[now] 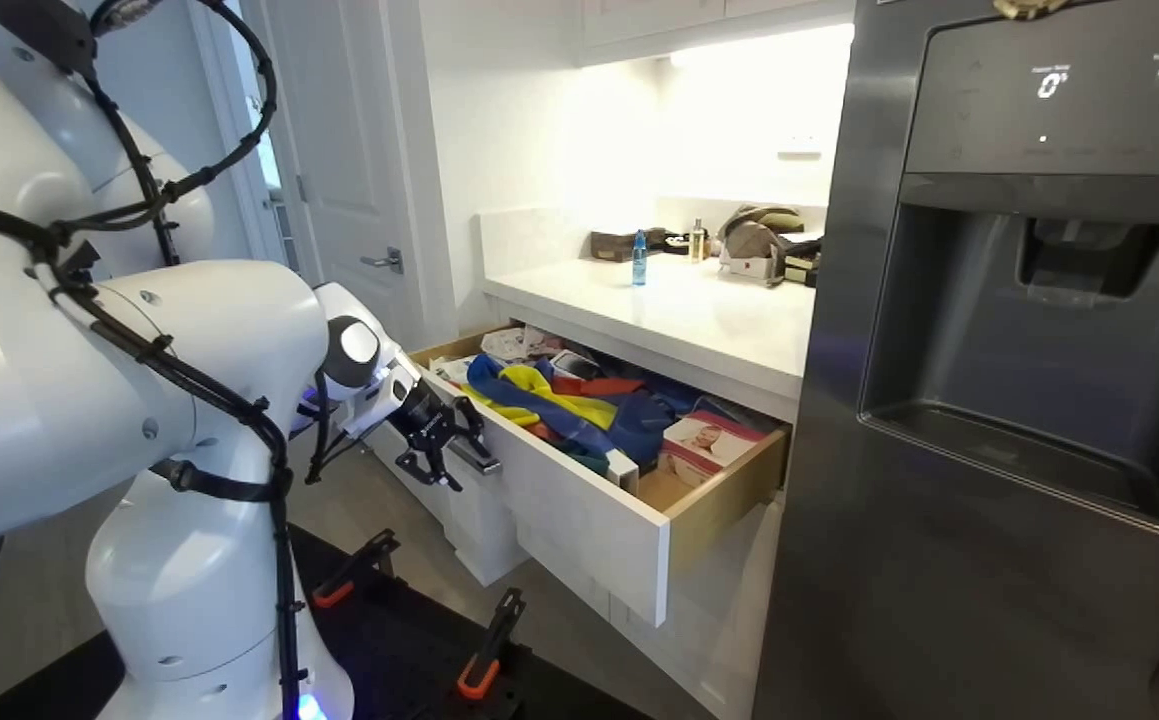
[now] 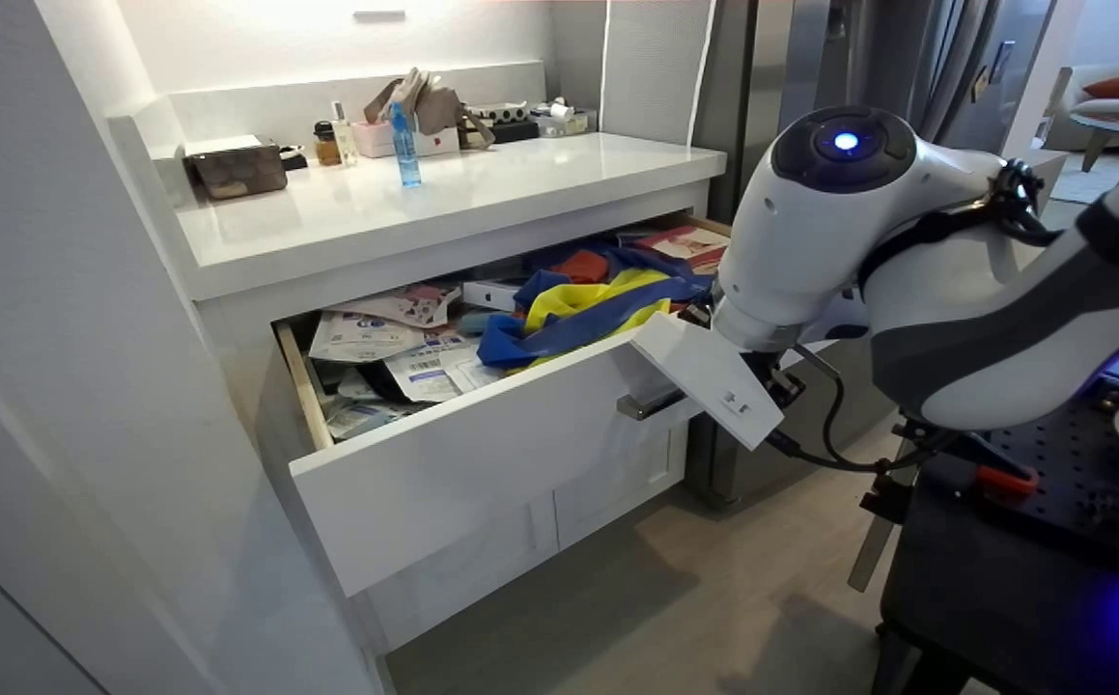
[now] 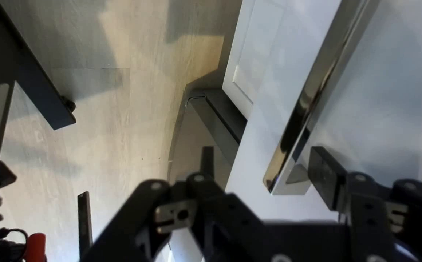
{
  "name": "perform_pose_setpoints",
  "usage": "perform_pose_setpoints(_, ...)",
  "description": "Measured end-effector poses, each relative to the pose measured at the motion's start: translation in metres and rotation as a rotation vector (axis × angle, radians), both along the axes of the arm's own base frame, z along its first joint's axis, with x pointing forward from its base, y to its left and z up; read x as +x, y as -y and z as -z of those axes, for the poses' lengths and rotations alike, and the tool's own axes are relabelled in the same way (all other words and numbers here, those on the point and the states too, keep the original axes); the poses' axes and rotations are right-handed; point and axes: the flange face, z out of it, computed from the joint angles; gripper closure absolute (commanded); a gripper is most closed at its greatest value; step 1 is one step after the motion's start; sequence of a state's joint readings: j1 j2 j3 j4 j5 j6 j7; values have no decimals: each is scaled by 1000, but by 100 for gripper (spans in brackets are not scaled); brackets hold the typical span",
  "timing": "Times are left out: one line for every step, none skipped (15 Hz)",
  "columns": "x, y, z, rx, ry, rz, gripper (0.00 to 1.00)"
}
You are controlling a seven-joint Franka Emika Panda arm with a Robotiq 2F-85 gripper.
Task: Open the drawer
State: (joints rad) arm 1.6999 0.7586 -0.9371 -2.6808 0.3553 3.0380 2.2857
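Black fingers [image 3: 326, 179] stand well apart; one sits beside the handle [image 3: 311, 100] of the open drawer [image 1: 589, 520], contact unclear.

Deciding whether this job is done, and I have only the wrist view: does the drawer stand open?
Observer: Yes, in both exterior views the drawer stands out from under the counter, its inside showing.
Operator: What's one thing lying in it?
Observer: What looks like a blue and yellow cloth, crumpled.
Operator: Anything upright on the counter that I should mind when I lift away?
Observer: Yes, a blue bottle stands upright on it.
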Motion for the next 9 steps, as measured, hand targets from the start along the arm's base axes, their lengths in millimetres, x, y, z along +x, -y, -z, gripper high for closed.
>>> perform_pose_setpoints(0,0,0,-1,-1,-1,0)
perform_pose_setpoints(-1,0,1,-3,-2,-3,0)
perform_pose_setpoints(-1,0,2,-5,-4,-5,0)
perform_pose_setpoints(-2,-1,3,-6,-5,-6,0)
perform_pose_setpoints(-2,-1,3,-7,-5,-6,0)
perform_pose_setpoints(-2,-1,3,-7,-5,-6,0)
perform_pose_setpoints(-2,-1,3,-7,-5,-6,0)
perform_pose_setpoints(-2,-1,3,-7,-5,-6,0)
perform_pose_setpoints(-2,0,3,-7,-5,-6,0)
